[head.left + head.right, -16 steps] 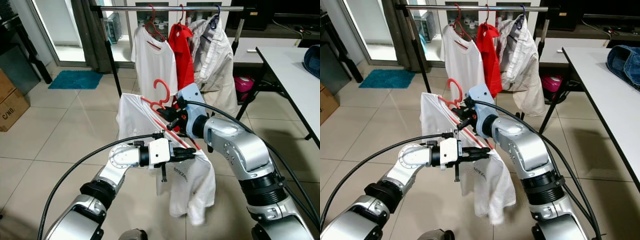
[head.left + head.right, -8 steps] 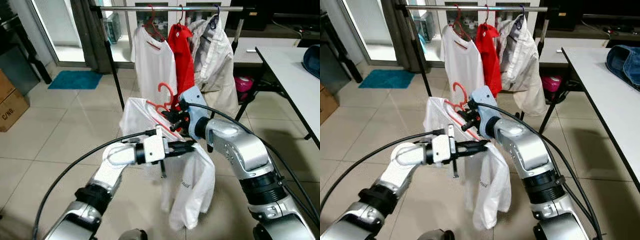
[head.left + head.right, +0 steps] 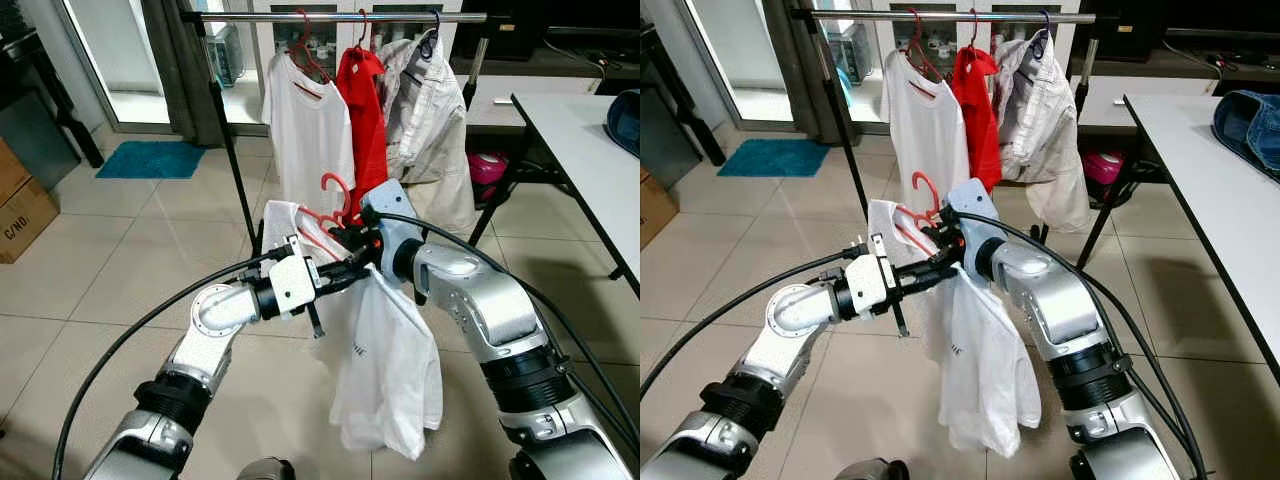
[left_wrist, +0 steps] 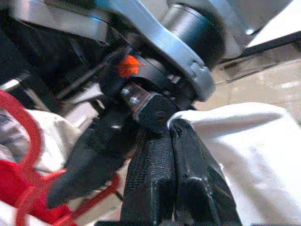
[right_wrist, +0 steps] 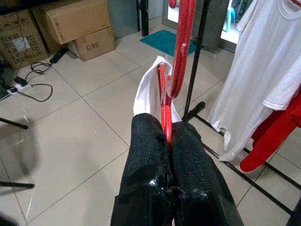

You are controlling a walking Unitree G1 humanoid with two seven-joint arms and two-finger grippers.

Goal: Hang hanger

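The red hanger (image 3: pixel 335 205) with its white shirt (image 3: pixel 385 350) is mid-frame under the rail (image 3: pixel 330 16). Right gripper (image 5: pixel 167 136) fingers squeeze the hanger; left gripper (image 3: pixel 345 272) fingers pinch the shirt.

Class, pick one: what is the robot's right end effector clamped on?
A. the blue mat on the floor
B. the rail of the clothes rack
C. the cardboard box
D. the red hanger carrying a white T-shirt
D: the right wrist view shows the right end effector shut on the red hanger, which carries the white T-shirt.
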